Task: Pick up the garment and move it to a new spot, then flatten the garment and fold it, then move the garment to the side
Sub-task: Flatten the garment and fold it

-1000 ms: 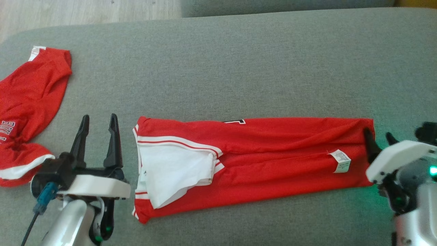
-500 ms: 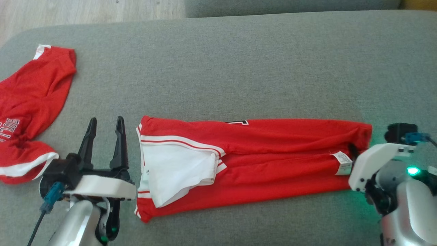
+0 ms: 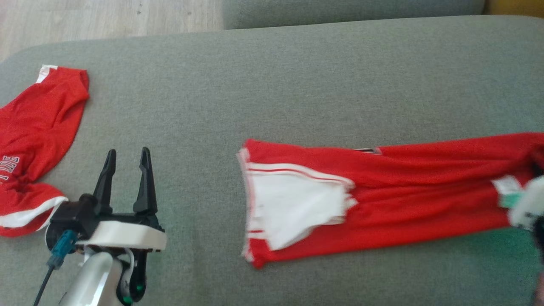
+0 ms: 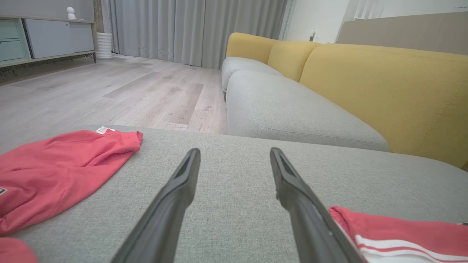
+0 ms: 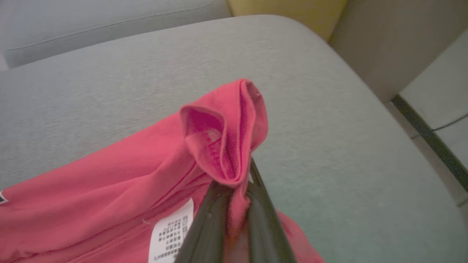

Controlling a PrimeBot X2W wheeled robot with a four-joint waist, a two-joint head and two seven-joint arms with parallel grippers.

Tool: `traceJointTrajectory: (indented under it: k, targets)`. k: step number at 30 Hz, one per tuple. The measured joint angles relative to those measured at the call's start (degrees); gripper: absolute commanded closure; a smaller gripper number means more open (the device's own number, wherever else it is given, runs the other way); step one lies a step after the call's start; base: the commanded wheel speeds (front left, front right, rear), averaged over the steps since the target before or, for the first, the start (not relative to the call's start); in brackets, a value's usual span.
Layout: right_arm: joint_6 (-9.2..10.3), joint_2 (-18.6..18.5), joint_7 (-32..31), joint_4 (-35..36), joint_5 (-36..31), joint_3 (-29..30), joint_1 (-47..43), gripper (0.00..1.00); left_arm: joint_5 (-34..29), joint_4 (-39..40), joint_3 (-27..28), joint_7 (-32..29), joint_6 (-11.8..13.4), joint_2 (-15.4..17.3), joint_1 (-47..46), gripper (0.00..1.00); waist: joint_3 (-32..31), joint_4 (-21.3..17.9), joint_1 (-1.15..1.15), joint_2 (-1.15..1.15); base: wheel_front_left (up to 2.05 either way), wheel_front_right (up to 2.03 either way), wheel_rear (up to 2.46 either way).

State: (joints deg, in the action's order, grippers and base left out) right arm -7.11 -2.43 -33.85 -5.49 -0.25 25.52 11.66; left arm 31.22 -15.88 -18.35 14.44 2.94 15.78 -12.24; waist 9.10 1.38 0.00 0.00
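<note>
Right wrist view: right gripper (image 5: 236,182) clamps one end of the folded shirt (image 5: 109,175); left gripper (image 3: 128,151) stands wide open, empty. Moving it aside likely remains.

right gripper (image 5: 234,190): we saw its fingers apart, now pinched on the garment (image 3: 382,191) at its right end
garment: we see it dragged toward the seat's (image 3: 297,85) right edge, the held end bunched up
gap: garment's left end was beside the left gripper (image 3: 128,150), now well apart

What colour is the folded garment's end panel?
White panel, red garment; clearest in head view.
</note>
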Motion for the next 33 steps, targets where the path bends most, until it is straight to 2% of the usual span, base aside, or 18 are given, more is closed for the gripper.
traceJointTrajectory:
  k: [5,11,14,19,24,28,33]
  targets:
    - [0.0,0.0,-3.0,8.16,-1.7,4.48,-2.86,1.0,-0.02,0.29,0.38,0.0,0.01,-0.01,0.21,0.0,0.09,-0.61,0.0,0.0,0.0,0.0,0.0]
    - [0.01,0.0,-4.12,11.79,-1.02,0.68,-2.9,1.0,-0.53,0.31,0.67,0.0,-0.01,-0.08,0.63,0.0,-0.26,-1.37,0.0,0.0,0.0,0.0,0.0]
    - [0.01,0.0,-5.6,13.11,0.85,-6.58,-2.96,1.0,-0.64,0.23,0.69,0.0,-0.02,-0.16,0.63,0.0,-0.94,-1.56,0.0,0.0,0.0,0.0,0.0]
    - [0.01,-0.03,-6.75,14.34,10.66,-23.57,-4.27,1.0,-1.14,-0.01,0.64,0.0,-0.45,-0.46,0.91,0.0,-2.0,-1.41,0.0,0.0,0.0,0.0,0.0]
    - [0.01,-0.15,-3.85,11.01,17.61,-38.91,-5.24,1.0,-1.14,-0.25,0.6,0.0,-0.53,-0.58,1.03,0.0,-2.19,-0.99,-0.01,0.0,0.0,0.0,0.0]
    - [0.01,-0.3,0.26,4.95,20.78,-46.38,-3.2,1.0,-1.14,-0.27,0.44,0.0,-0.58,-0.7,1.02,0.0,-1.79,-0.52,0.0,0.0,0.0,0.0,0.0]
    - [0.01,-0.49,5.8,-3.47,23.16,-49.59,2.92,1.0,-1.14,-0.53,-0.02,0.0,-0.94,-0.97,0.94,0.0,-1.2,0.41,0.0,0.0,0.0,0.0,0.0]
